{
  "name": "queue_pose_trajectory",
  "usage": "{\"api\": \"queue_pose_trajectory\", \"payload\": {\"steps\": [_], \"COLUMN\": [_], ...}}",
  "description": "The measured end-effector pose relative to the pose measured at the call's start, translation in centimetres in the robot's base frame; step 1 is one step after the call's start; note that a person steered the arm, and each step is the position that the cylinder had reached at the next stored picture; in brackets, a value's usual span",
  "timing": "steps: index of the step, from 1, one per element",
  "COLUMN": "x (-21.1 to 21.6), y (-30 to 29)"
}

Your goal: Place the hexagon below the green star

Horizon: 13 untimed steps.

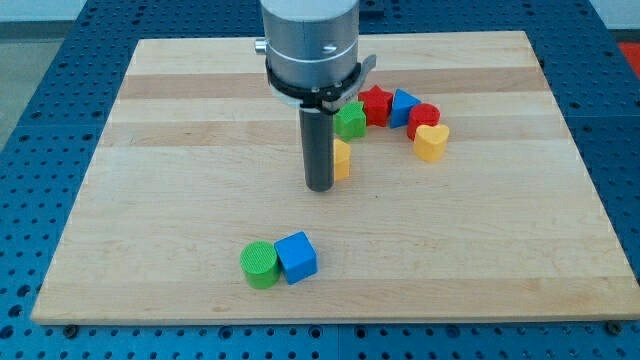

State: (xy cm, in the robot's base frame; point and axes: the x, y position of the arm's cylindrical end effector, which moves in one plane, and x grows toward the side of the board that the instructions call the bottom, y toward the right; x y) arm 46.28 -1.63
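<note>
My tip [319,187] touches left flank of small yellow plastic hexagon block [342,159]; no gripper, bare rod only. Hexagon sits just below green star block [350,121]. Light, rigid, slides easily; push flat face centrally, else rotates.

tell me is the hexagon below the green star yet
Yes: the yellow hexagon sits just under the green star, my tip at its left.

I see bright, even light from above. The pale wooden bench [180,150] has a soft shine and no hard glare. Small, faint shadows sit under the blocks. Everything looks sharp, edges too.
</note>
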Motion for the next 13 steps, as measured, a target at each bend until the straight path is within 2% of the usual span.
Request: {"api": "queue_pose_trajectory", "payload": {"steps": [1, 4, 6, 13], "x": [-1.4, -2.0, -2.3, -4.3], "y": [0.5, 0.3, -2.0, 0.2]}}
